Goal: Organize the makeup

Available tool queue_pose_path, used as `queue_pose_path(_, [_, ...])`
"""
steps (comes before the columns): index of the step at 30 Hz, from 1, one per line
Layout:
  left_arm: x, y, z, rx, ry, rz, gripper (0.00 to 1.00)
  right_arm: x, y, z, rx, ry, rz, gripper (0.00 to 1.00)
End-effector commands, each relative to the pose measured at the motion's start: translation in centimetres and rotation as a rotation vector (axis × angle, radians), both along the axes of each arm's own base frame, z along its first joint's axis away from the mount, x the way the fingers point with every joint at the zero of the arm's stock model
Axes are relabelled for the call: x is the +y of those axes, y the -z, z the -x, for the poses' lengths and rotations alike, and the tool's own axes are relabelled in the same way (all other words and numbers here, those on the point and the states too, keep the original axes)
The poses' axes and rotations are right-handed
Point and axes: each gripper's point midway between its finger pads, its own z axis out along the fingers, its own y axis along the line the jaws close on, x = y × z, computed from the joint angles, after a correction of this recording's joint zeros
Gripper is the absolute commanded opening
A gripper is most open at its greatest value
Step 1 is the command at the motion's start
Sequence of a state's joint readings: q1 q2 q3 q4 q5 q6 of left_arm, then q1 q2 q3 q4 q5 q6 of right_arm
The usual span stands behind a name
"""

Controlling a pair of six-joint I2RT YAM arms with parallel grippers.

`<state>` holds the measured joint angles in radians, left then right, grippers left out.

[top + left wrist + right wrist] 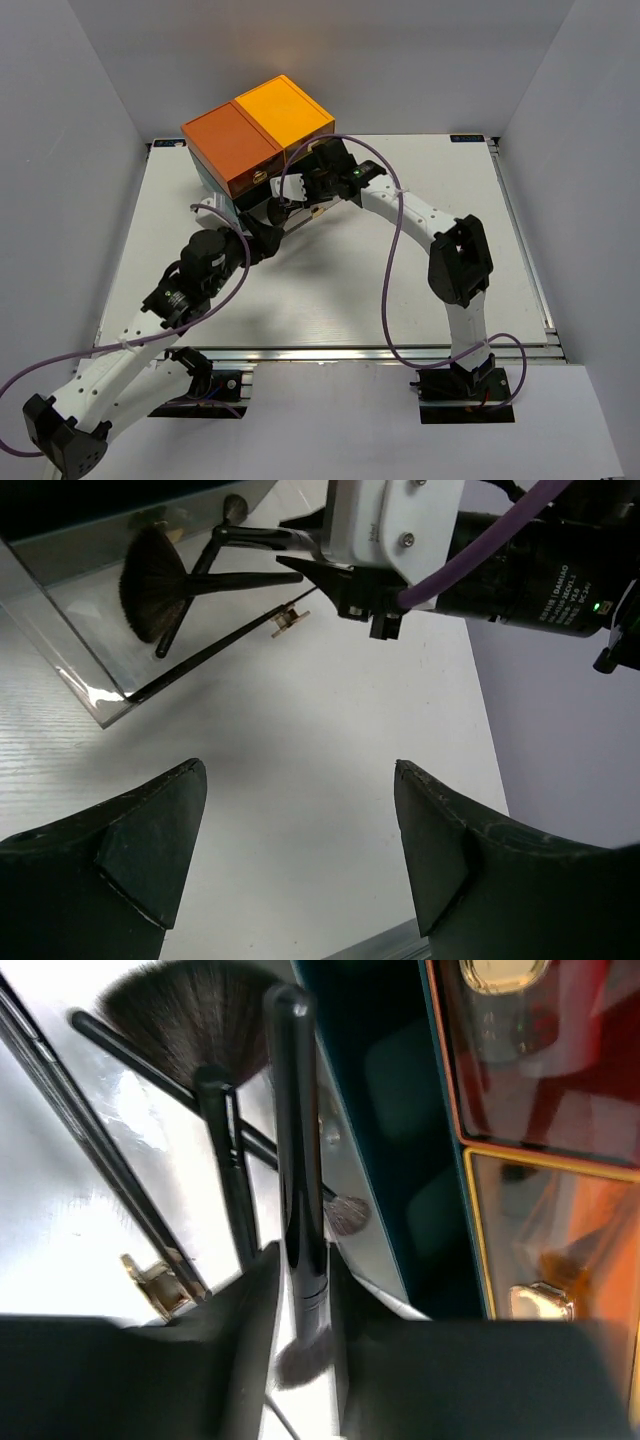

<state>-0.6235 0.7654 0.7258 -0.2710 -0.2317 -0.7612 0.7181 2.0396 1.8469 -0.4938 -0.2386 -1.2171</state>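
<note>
The right end effector (300,1270) is clenched on a black brush (295,1130). The handle is pinched between its fingers, with the bristles at the wrist end, so the handle tip leads toward the clear tray (60,655). From that I judge the brush is meant to go in with the others; whether its tip touches the tray I cannot tell.

The tray lies on the surface (330,720) near the far edge, left of middle, pulled open from the bottom of the box (255,130). It holds a fan brush (150,580) and at least two more black-handled brushes. One thin brush (210,655) lies inside along the tray's front wall. The box's upper drawers (540,1060) are shut, and their contents cannot be told.

The left end effector (300,780) is released and empty. It hovers over bare surface beside the tray, probably to keep out of the way.
</note>
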Motion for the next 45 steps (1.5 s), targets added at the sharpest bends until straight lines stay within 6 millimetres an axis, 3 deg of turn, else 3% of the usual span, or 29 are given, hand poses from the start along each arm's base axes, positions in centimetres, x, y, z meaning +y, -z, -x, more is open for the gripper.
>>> queue_pose_path(1, [-1.4,-0.5,-0.2,-0.016,0.059,0.03,0.84,0.3,-3.1,-1.5,-0.096,0.021,-0.049,0.35])
queue_pose_path(4, [-2.4,-0.5,-0.2,-0.015,0.1,0.038,0.79,0.2,-2.7,-1.3,-0.084,0.026,-0.051,0.54])
queue_pose_path(7, [-3.2,-0.4,-0.2,-0.018,0.137,0.049,0.69,0.2,-3.3,-1.2,-0.075,0.038,-0.071,0.62])
queue_pose_path(12, [-4.2,-0.3,-0.1,-0.023,0.187,0.059,0.51,0.2,-5.1,-0.7,-0.039,0.075,-0.137,0.63])
queue_pose_path(17, [-5.1,-0.8,-0.4,-0.042,0.23,0.054,0.19,-1.5,-9.9,-0.5,0.008,0.165,-0.291,0.58])
queue_pose_path(18, [-5.3,-0.6,-0.6,-0.04,0.234,0.041,0.16,-2.5,-10.9,-1.1,0.013,0.19,-0.331,0.55])
queue_pose_path(19, [-5.8,-0.6,-0.4,-0.037,0.267,0.043,0.13,-3.4,-12.0,-0.7,0.047,0.228,-0.381,0.45])
queue_pose_path(21, [-6.3,-0.7,-0.8,-0.043,0.286,0.03,0.07,-5.9,-13.5,-1.7,0.063,0.288,-0.449,0.31])
queue_pose_path(22, [-6.6,-0.5,-0.9,-0.038,0.295,0.024,0.06,-6.8,-15.1,-1.3,0.075,0.288,-0.496,0.18])
queue_pose_path(23, [-7.0,-0.9,-1.0,-0.046,0.312,0.023,0.06,-9.0,-15.0,-2.0,0.136,0.359,-0.54,0.1])
queue_pose_path(25, [-7.7,-0.3,-1.6,-0.033,0.337,-0.002,0.05,-11.2,-16.7,-2.1,0.187,0.433,-0.639,0.0])
queue_pose_path(26, [-8.2,-0.9,-1.7,-0.043,0.358,-0.002,0.05,-13.4,-15.4,-2.7,0.278,0.556,-0.693,0.0])
queue_pose_path(27, [-8.8,-0.1,-2.3,-0.026,0.375,-0.031,0.05,-14.5,-16.3,-2.4,0.278,0.581,-0.736,0.0])
queue_pose_path(28, [-9.1,0.1,-2.5,-0.02,0.387,-0.044,0.05,-15.3,-15.8,-2.1,0.308,0.589,-0.75,0.0])
queue_pose_path(29, [-9.7,-1.1,-2.9,-0.046,0.407,-0.058,0.05,-17.4,-13.0,-1.9,0.386,0.648,-0.758,0.0])
queue_pose_path(30, [-9.9,-0.6,-3.1,-0.028,0.417,-0.083,0.05,-17.9,-13.5,-0.5,0.42,0.611,-0.79,0.0])
queue_pose_path(31, [-10.7,0.3,-3.5,-0.005,0.432,-0.111,0.05,-19.4,-13.1,-0.5,0.433,0.622,-0.811,0.0])
queue_pose_path(32, [-11.0,0.4,-3.9,-0.014,0.444,-0.147,0.05,-19.7,-12.3,0.3,0.469,0.613,-0.81,0.07])
queue_pose_path(33, [-11.4,-0.5,-4.3,-0.024,0.453,-0.164,0.08,-20.0,-11.1,1.7,0.503,0.602,-0.801,0.24])
queue_pose_path(35, [-12.5,0.9,-5.0,-0.003,0.475,-0.243,0.14,-20.7,-10.3,2.9,0.509,0.599,-0.795,0.42])
queue_pose_path(36, [-12.9,0.3,-5.3,-0.006,0.486,-0.266,0.17,-21.2,-9.6,3.9,0.494,0.606,-0.79,0.58])
queue_pose_path(37, [-13.4,0.8,-5.3,0.005,0.506,-0.296,0.25,-21.6,-9.8,4.1,0.457,0.603,-0.802,0.63])
queue_pose_path(38, [-13.8,3.1,-5.4,0.054,0.542,-0.367,0.32,-22.1,-10.8,4.8,0.408,0.596,-0.819,0.72])
queue_pose_path(39, [-14.1,3.9,-5.6,0.072,0.568,-0.398,0.39,-22.5,-10.8,5.1,0.386,0.603,-0.828,0.78])
queue_pose_path(40, [-14.7,3.2,-6.1,0.06,0.591,-0.418,0.48,-23.2,-9.2,5.5,0.396,0.629,-0.821,0.82])
queue_pose_path(41, [-14.6,6.3,-6.2,0.135,0.626,-0.506,0.5,-23.6,-10.3,5.6,0.333,0.621,-0.849,0.88])
queue_pose_path(42, [-14.4,7.1,-6.9,0.151,0.617,-0.552,0.51,-23.9,-10.1,5.7,0.323,0.627,-0.851,0.89])
queue_pose_path(43, [-14.7,6.6,-7.8,0.139,0.621,-0.578,0.52,-24.3,-9.2,5.9,0.328,0.642,-0.843,0.89])
queue_pose_path(45, [-14.1,9.3,-8.8,0.188,0.627,-0.692,0.52,-24.6,-8.9,6.1,0.337,0.644,-0.842,0.87])
